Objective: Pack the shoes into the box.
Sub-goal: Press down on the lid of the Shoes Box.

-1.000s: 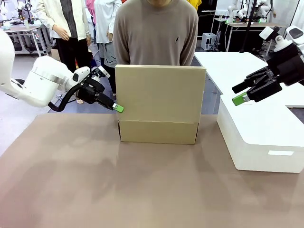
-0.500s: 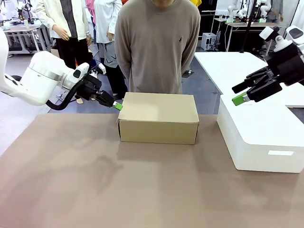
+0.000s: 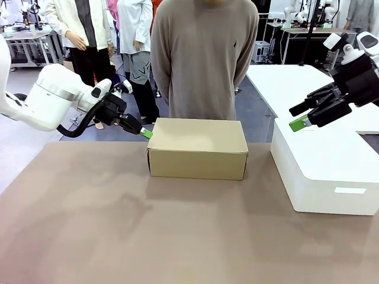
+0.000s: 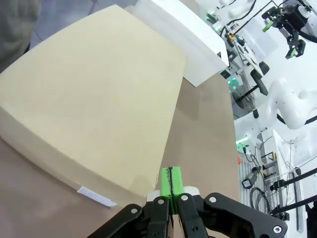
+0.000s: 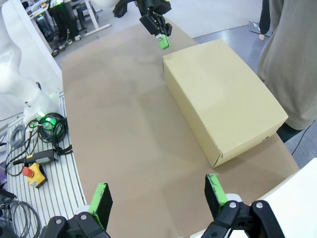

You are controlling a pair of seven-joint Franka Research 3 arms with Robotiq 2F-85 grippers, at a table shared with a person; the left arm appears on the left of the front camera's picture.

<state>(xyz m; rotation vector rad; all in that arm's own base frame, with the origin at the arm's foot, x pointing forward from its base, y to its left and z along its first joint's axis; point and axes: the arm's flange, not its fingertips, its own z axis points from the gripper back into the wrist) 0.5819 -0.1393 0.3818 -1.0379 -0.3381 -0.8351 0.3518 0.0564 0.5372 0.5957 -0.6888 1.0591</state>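
Box (image 3: 197,148) sits lid-down mid-bench, shoes presumably inside. L hand (image 3: 145,134), pads pressed together, empty, at box's top-left corner, prob. where it'd nudge the flap. R hand (image 3: 299,117) spread, empty, well right of box.

You are looking across the table (image 3: 118,236) at a person (image 3: 204,59) standing behind it. The box (image 3: 197,148) sits closed at the table's middle, toward the far edge. The left gripper (image 3: 146,134) hovers just beside its left far corner. A bigger box (image 3: 323,171) lies right, under the right gripper (image 3: 299,117).
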